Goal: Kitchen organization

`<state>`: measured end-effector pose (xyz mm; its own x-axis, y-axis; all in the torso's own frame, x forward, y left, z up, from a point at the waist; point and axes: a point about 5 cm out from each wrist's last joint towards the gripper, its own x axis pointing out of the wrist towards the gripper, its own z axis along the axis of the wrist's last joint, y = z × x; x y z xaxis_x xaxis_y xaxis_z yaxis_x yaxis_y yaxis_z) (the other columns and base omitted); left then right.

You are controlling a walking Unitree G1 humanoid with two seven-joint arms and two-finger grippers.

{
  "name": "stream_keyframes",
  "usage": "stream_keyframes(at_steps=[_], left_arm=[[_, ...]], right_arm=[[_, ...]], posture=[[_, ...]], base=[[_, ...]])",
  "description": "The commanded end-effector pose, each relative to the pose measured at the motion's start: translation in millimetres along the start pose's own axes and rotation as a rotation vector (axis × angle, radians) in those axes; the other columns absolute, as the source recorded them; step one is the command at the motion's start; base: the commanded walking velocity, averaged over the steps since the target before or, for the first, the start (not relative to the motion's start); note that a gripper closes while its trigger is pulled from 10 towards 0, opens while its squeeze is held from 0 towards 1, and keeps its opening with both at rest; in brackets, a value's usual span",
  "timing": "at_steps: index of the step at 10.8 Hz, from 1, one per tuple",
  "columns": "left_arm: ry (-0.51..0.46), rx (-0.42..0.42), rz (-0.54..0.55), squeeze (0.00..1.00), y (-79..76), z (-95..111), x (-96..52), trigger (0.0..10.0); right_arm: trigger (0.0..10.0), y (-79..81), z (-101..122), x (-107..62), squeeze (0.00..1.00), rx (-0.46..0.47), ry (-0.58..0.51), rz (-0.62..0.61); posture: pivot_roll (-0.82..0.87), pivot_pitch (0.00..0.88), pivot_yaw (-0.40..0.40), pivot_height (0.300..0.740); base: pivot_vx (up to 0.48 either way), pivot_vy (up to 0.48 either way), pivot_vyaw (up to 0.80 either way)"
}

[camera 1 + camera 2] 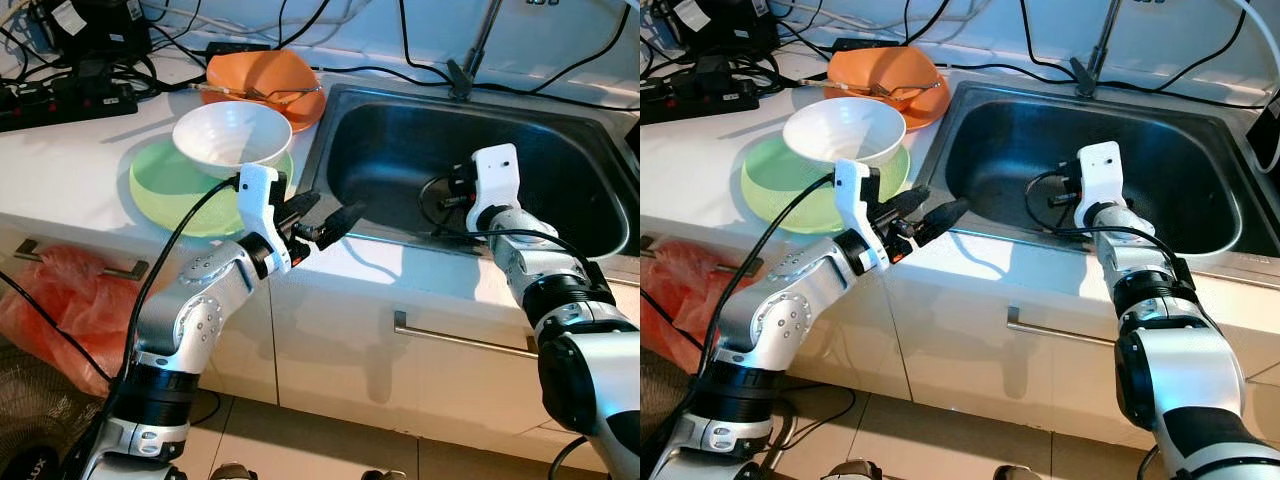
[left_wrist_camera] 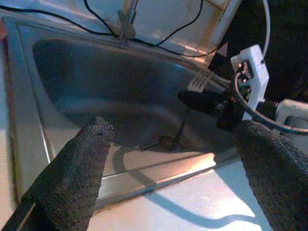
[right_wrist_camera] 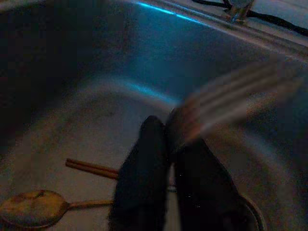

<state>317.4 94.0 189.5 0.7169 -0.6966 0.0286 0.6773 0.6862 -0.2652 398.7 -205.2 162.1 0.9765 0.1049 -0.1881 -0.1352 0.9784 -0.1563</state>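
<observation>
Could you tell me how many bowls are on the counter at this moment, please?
2: a white bowl sits on the green plate left of the sink; an orange bowl sits behind it. Others may be hidden.

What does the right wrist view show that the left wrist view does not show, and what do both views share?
Right wrist view: chopsticks and a spoon lying on the sink floor. Left wrist view: the left gripper's open fingers over the white counter edge, and the sink drain. Shared: the steel sink, the faucet base, and the right gripper shut on a fork above the basin.
</observation>
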Motion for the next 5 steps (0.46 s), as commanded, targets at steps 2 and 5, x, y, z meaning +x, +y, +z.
stream_keyframes(at_steps=[2,5], left_arm=[[0.007,0.052,-0.007,0.0,-0.8,4.4,2.8,10.0],[0.004,0.061,0.003,0.0,2.4,6.0,3.6,10.0]], right_arm=[[10.0,-3.4,3.5,0.0,1.0,0.025,-0.01,-0.001],[10.0,-0.5,2.1,0.1,1.0,0.042,-0.013,0.02]], posture=[[0.16,0.088,-0.023,0.74],[0.15,0.09,-0.025,0.74]], base=[[0.0,0.0,0.0],[0.0,0.0,0.0]])
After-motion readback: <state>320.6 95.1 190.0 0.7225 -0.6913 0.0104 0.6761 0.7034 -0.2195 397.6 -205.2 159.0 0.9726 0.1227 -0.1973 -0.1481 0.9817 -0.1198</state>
